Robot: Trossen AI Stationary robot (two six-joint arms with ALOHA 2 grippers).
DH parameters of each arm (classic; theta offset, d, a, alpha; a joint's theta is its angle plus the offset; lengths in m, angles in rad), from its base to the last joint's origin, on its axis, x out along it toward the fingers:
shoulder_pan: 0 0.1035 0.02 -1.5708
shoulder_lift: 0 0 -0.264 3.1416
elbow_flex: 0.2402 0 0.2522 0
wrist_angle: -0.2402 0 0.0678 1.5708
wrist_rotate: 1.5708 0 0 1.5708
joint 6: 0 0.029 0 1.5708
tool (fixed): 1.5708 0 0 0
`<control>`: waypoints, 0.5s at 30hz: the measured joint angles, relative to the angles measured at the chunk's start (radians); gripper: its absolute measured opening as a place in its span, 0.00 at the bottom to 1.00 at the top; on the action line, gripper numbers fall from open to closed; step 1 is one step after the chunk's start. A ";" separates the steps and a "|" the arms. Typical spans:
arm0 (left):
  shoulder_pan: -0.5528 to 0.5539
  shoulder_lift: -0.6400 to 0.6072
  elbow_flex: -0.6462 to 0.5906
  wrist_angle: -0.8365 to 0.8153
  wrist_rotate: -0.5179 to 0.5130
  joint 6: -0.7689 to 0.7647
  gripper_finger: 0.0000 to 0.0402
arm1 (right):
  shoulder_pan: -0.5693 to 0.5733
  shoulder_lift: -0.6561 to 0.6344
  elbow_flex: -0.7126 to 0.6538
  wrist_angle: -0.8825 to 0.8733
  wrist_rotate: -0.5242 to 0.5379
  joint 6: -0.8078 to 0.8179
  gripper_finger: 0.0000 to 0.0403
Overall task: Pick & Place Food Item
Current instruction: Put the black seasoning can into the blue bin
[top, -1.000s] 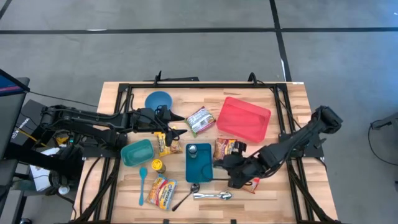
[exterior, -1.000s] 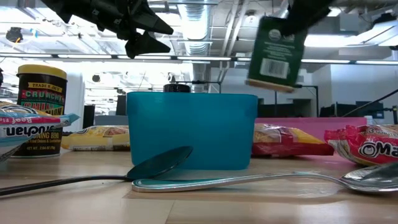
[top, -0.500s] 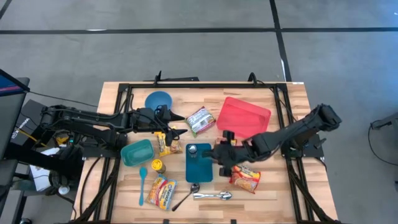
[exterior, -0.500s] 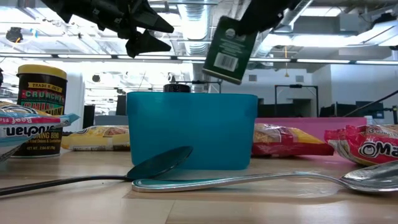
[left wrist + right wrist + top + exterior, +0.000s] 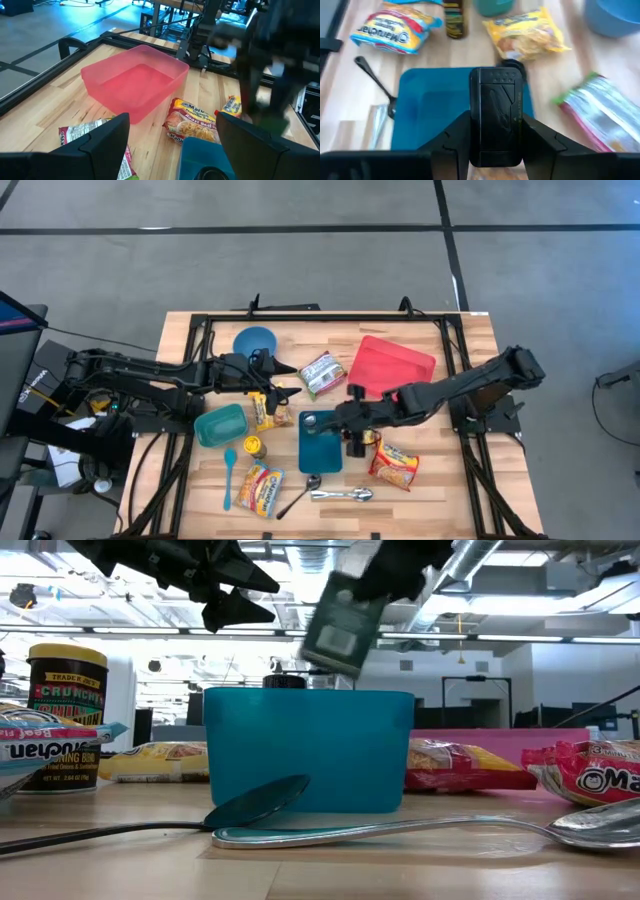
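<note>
My right gripper is shut on a dark green box with a barcode label, which shows black in the right wrist view. It hangs over the right part of the teal rectangular tray, above the tray's rim. A small dark-lidded jar stands at the tray's far end. My left gripper waits open above the table's left half, pointing toward the right, with nothing between its fingers. My right gripper pinches the dark green box by its two long sides between its two fingers. The fingers slant down from the table's right side and lie along the box. The box is lifted clear and tilted, above the teal tray.
A red bin stands at the far right. Ramen packs, a yellow pack, a green snack bag, a blue bowl, a teal tub, a jar and spoons lie around the tray.
My right gripper has carried the dark green box toward the table's left edge and a little toward the far edge, from over the ramen pack at the near right to over the teal tray. The wrist has rolled and the box has tilted further. It has stayed shut on the box.
</note>
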 joint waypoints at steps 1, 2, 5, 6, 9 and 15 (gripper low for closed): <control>0.000 0.000 0.000 0.000 0.000 0.000 0.73 | -0.001 0.005 -0.005 -0.017 -0.008 -0.004 0.31; 0.000 0.000 0.000 0.002 0.000 0.000 0.73 | -0.001 0.013 -0.007 -0.036 -0.009 -0.007 0.31; 0.000 0.000 0.000 0.002 0.000 0.000 0.73 | -0.013 0.061 0.002 -0.012 -0.022 -0.009 0.31; 0.000 0.000 0.000 0.006 0.000 0.000 0.73 | -0.013 0.071 -0.005 -0.043 -0.021 -0.009 0.31; 0.000 0.006 -0.001 0.010 0.000 0.000 0.73 | -0.021 0.097 -0.001 0.004 -0.028 -0.014 0.31; 0.000 0.032 0.001 0.032 0.000 0.000 0.73 | -0.038 0.146 -0.002 0.021 -0.033 -0.015 0.31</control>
